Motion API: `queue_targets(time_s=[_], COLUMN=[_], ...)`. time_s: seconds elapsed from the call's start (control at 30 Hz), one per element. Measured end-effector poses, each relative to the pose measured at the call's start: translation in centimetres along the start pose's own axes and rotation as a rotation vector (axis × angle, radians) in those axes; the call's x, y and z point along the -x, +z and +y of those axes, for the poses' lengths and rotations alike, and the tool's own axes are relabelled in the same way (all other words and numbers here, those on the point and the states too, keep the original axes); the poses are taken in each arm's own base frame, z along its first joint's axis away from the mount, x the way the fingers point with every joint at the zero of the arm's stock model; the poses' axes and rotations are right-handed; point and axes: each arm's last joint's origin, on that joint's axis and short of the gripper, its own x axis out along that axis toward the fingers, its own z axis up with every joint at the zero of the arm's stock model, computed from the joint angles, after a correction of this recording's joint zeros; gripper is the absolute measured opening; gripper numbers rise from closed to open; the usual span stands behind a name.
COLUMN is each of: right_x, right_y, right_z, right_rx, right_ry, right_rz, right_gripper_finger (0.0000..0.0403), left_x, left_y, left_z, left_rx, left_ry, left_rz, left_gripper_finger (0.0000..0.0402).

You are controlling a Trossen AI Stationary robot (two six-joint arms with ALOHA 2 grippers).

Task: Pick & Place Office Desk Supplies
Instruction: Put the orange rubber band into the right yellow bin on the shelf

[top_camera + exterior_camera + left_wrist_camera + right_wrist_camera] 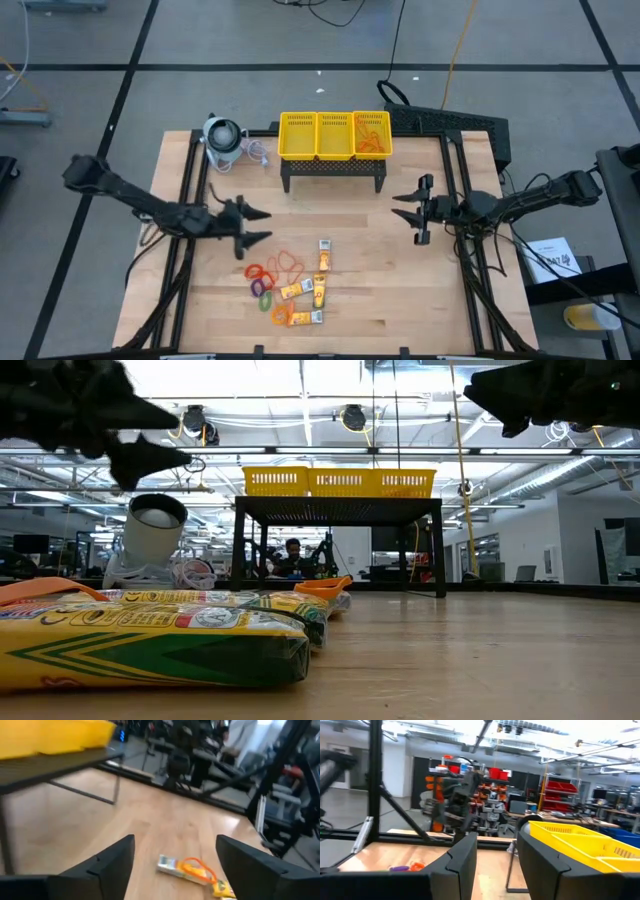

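While most supplies lie loose on the table [400,300], counts as barely begun. Orange bands [372,140] already in the basket's [335,135] right compartment, seen from above; middle and left compartments look bare of anything. Left to move: a cluster near the front edge, left of centre, made of packets [322,256] with white labels, orange loops [290,264], and small rings [264,287] in red, purple and green, some touching, some just beside each other. Probably a dozen or so pieces, hard to count exactly.

Left claw [252,227] hovers just behind and left of that cluster, jaws apart, holding nothing; in its wrist view looks down past its fingers [105,865] at a packet with an orange loop across it. Likely lining up for the next pick. Right claw [414,211] waits well apart on the right side, in front of the basket's right end, jaws parted a little, empty as far as can be seen.

Basket stands raised on a dark stand [334,172] at the back centre. Beside it, to the left, a grey-white round device [222,138] with a cord. Table top of pale wood planks, framed by dark rails.

Beyond: grey floor with dark lines, cables, a bright workshop with ceiling lights, shelves with red bins [565,787], and a person [292,558] seated far off behind the stand.
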Motion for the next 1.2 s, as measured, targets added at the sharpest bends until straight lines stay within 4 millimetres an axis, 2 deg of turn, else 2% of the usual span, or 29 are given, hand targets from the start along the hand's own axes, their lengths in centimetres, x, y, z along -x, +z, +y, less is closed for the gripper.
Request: queue_targets(time_s=[0.13, 0.27, 0.4, 0.53, 0.7, 0.83, 0.97, 1.2], right_x=[0.0, 0.0, 0.0, 0.0, 0.0, 0.0, 0.0, 0.0], right_y=[0.0, 0.0, 0.0, 0.0, 0.0, 0.0, 0.1, 0.1], right_z=[0.0, 0.0, 0.0, 0.0, 0.0, 0.0, 0.0, 0.0], right_rx=[-0.006, -0.011, -0.011, -0.011, -0.012, -0.017, -0.044, -0.044], right_ry=[0.002, 0.002, 0.003, 0.003, 0.003, 0.004, 0.004, 0.005], right_rz=[0.0, -0.001, 0.0, 0.0, -0.001, -0.002, -0.009, -0.01], right_gripper_finger=[0.013, 0.013, 0.013, 0.013, 0.013, 0.013, 0.013, 0.013], left_x=[-3.3, -6.8, -9.8, -11.9, -13.6, -14.5, -14.9, -15.5], left_y=[1.1, 1.2, 0.6, -0.8, -3.3, -5.4, -6.7, -7.7], left_z=[-2.2, -4.0, -5.3, -5.8, -4.9, -4.0, -3.4, -3.5], left_rx=[-0.045, -0.081, -0.085, 0.026, 0.408, 0.603, 0.694, 0.72], left_ry=[-0.048, -0.088, -0.106, -0.057, 0.079, 0.16, 0.217, 0.157], left_rz=[0.065, 0.13, 0.185, 0.276, 0.411, 0.459, 0.476, 0.497], left_gripper_finger=[0.0258, 0.0255, 0.0255, 0.0255, 0.0255, 0.0255, 0.0255, 0.0255])
